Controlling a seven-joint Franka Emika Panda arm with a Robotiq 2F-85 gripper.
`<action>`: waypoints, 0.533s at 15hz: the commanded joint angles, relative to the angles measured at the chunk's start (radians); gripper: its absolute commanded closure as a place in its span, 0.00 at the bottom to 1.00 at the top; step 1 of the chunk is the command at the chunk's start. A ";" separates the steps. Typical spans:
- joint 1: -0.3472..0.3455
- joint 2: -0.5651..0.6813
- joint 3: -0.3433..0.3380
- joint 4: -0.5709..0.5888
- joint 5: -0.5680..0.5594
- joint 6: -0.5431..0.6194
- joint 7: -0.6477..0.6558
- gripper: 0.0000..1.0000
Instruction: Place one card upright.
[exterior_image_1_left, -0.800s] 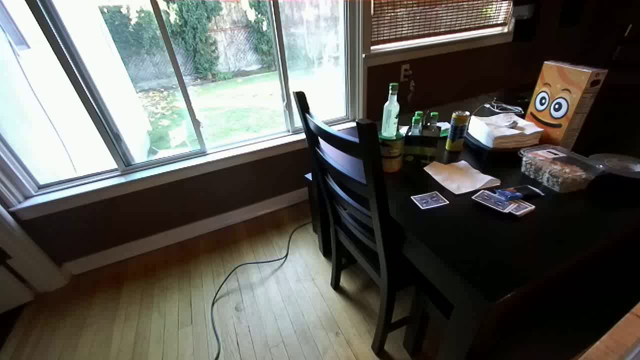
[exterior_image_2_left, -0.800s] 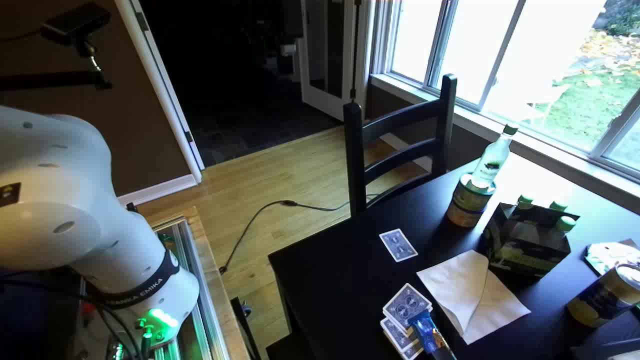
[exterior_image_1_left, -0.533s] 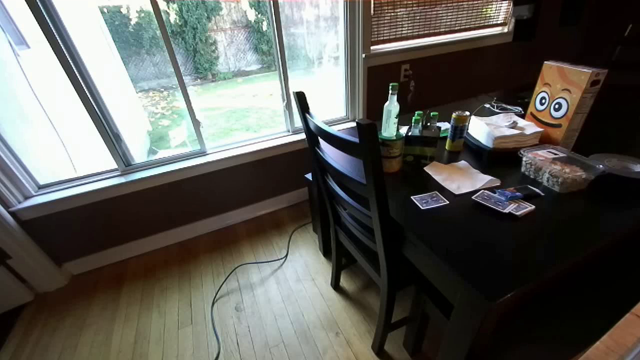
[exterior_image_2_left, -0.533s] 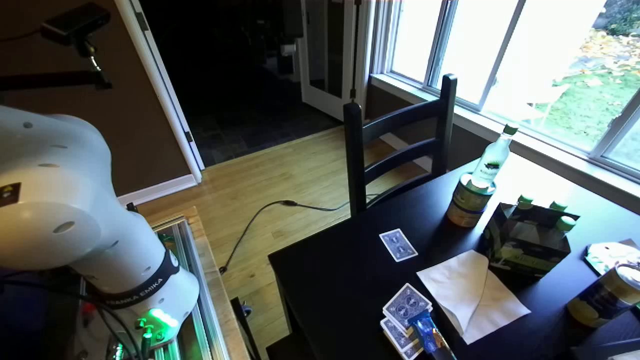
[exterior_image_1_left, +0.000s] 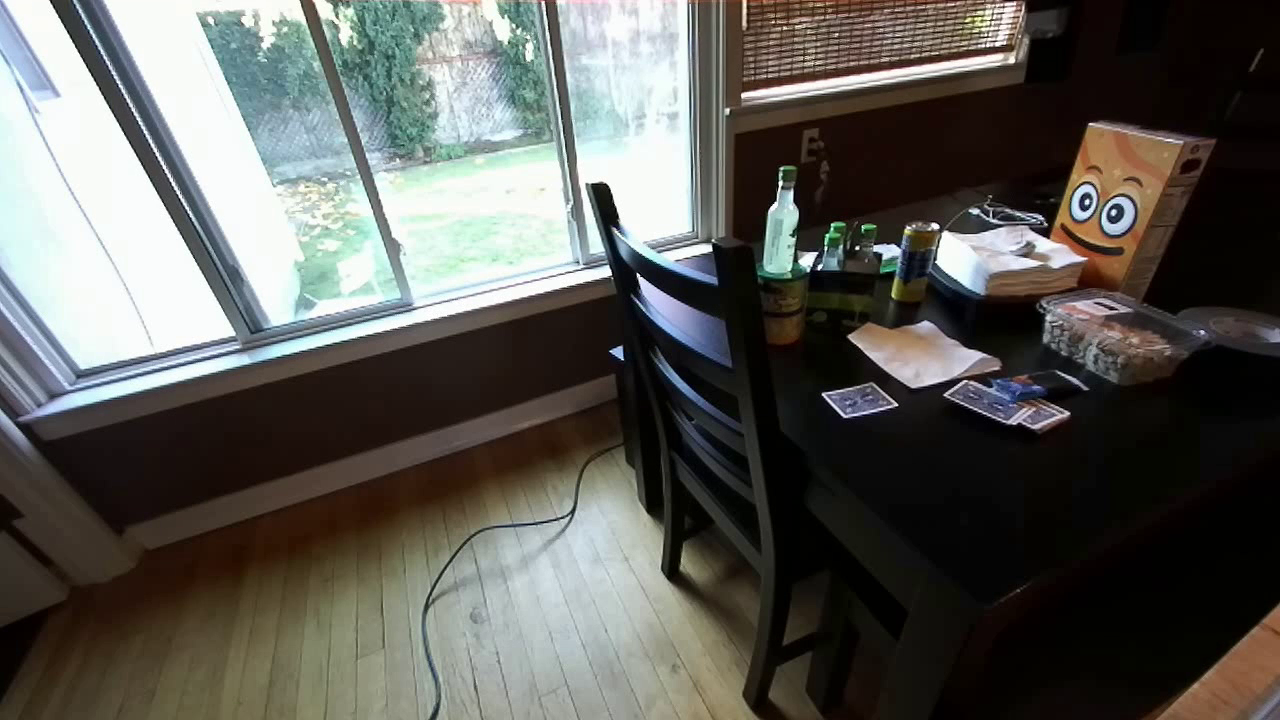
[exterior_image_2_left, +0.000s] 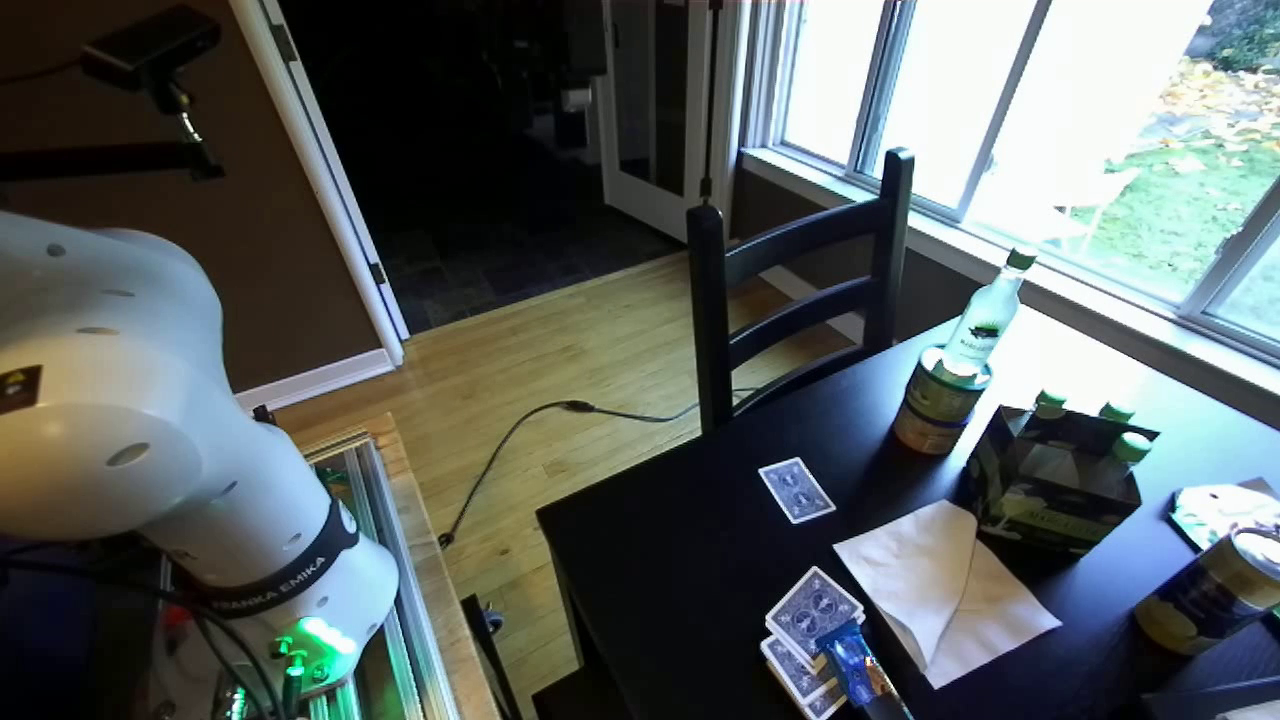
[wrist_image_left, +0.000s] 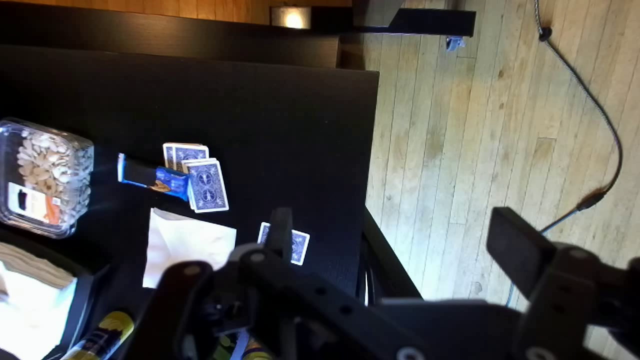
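A single blue-backed card lies flat and face down on the dark table, in both exterior views. In the wrist view that card is partly hidden behind one finger. A fanned pile of blue-backed cards lies face down nearby; it also shows in an exterior view and in the wrist view. No card stands upright. My gripper is wide open, with nothing between its fingers, high above the table's edge. The gripper is out of frame in both exterior views; the arm shows in only one of them.
A blue wrapper lies on the card pile. A white napkin, a bottle standing on a can, a bottle carrier and a plastic tub are on the table. A chair stands at its edge.
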 joint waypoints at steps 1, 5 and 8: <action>0.008 0.002 -0.005 0.003 -0.003 -0.003 0.004 0.00; -0.037 0.037 0.041 -0.048 -0.027 0.194 0.184 0.00; -0.079 0.082 0.079 -0.107 -0.106 0.376 0.308 0.00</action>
